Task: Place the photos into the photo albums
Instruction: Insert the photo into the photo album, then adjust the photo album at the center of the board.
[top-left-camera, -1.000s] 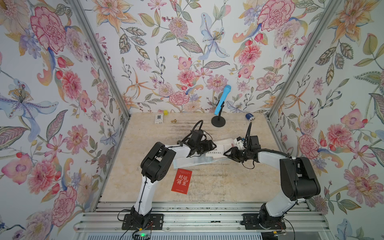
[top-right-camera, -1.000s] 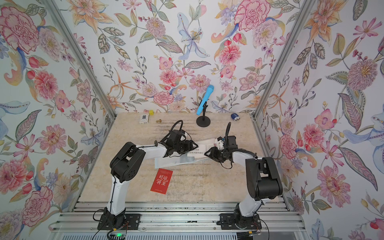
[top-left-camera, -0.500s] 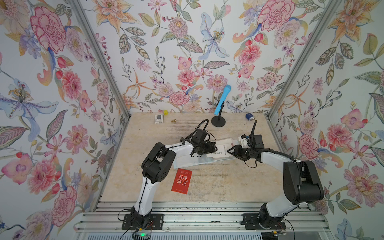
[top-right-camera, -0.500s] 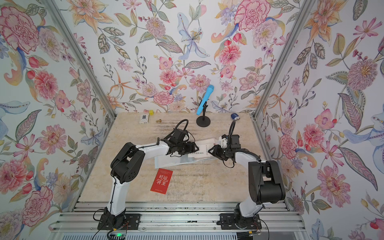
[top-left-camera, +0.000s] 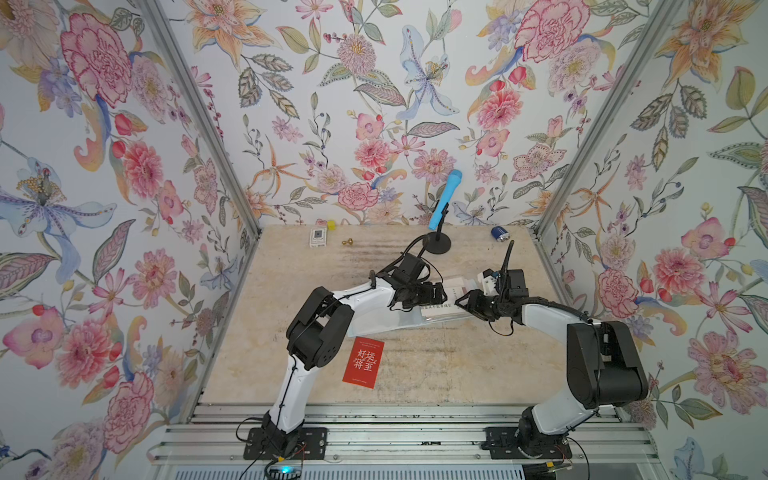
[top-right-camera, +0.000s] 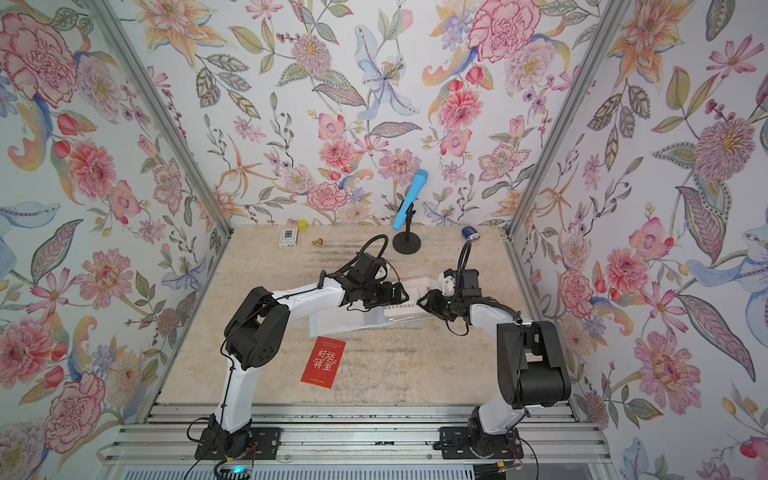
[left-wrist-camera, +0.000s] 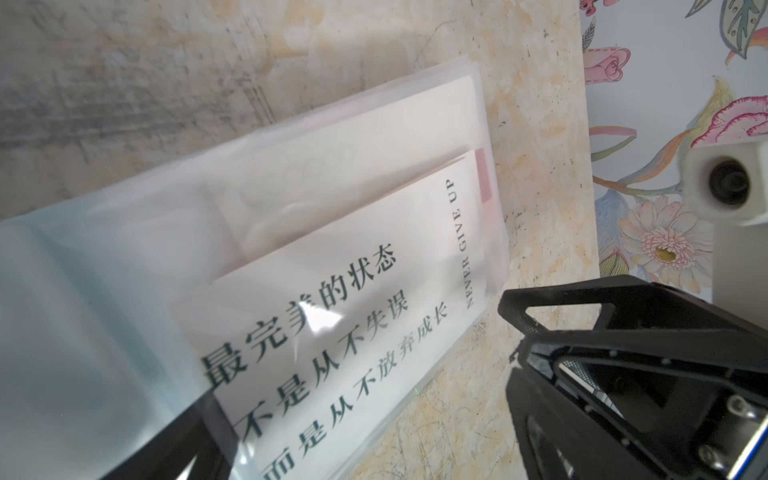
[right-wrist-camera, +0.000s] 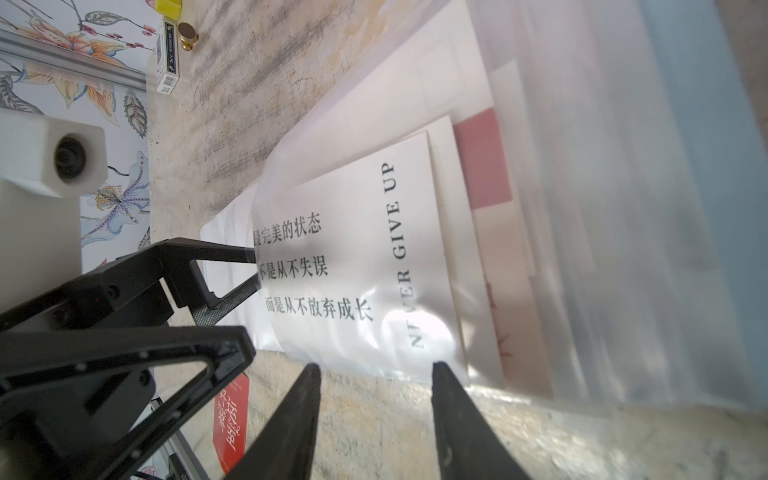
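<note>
The photo album (top-left-camera: 390, 324) lies open in the middle of the table, pale blue with clear sleeve pages (left-wrist-camera: 104, 291). A white photo (right-wrist-camera: 353, 249) printed "NEVER GIVE UP" sits inside a sleeve, over paler cards and a pink one (right-wrist-camera: 482, 162). My left gripper (top-left-camera: 442, 293) is at the photo's inner edge, jaws apart; one finger (left-wrist-camera: 216, 440) shows through the sleeve. My right gripper (right-wrist-camera: 374, 370) stands open at the sleeve's outer edge, with bare table between its fingers. A red photo (top-left-camera: 363, 362) with white Chinese lettering lies loose near the front.
A blue microphone (top-left-camera: 444, 199) on a black stand (top-left-camera: 438, 246) is at the back, close behind the left wrist. A small white box (top-left-camera: 318, 238), a yellow cube (top-left-camera: 331, 225), a brass knob (top-left-camera: 347, 241) and a blue battery (top-left-camera: 500, 233) line the back wall.
My left gripper has slid right along the album toward the right gripper and its jaws have widened. The right arm has shifted slightly at the album's edge, still open.
</note>
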